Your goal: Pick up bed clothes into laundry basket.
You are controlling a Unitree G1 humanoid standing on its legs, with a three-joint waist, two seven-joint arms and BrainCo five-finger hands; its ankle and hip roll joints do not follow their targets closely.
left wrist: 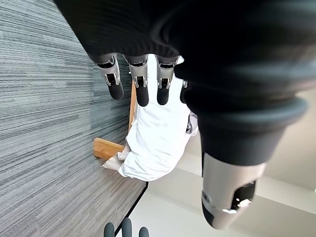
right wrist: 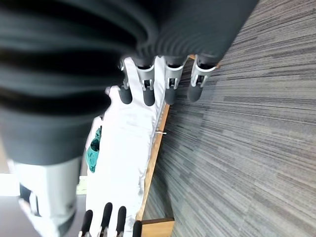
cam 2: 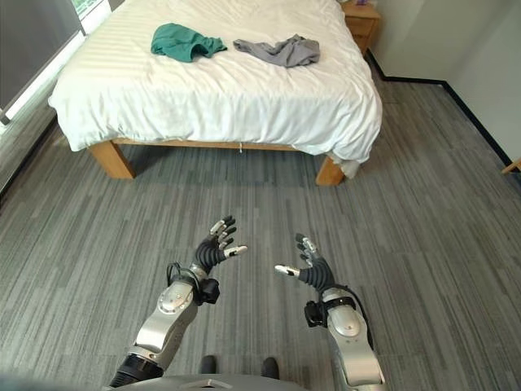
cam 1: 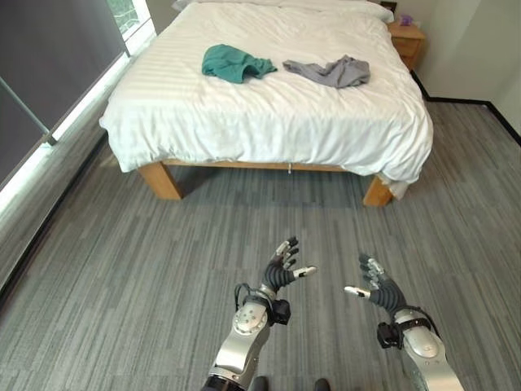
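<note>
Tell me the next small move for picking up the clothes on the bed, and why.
Probably step forward toward the white bed. The crumpled green garment and the grey garment lie on the mattress, well beyond both hands. The left hand and right hand hang open over the grey carpet floor, holding nothing.

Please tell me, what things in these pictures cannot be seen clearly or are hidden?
- Laundry basket: its place cannot be told from these views.
- Nightstand: partly hidden behind the bed in the left eye view; the small purple item on it is too small to identify.
- Green garment and grey garment: crumpled on the bed, so their type is unclear.
- Bed's head end: cut off by the top edge.
</note>
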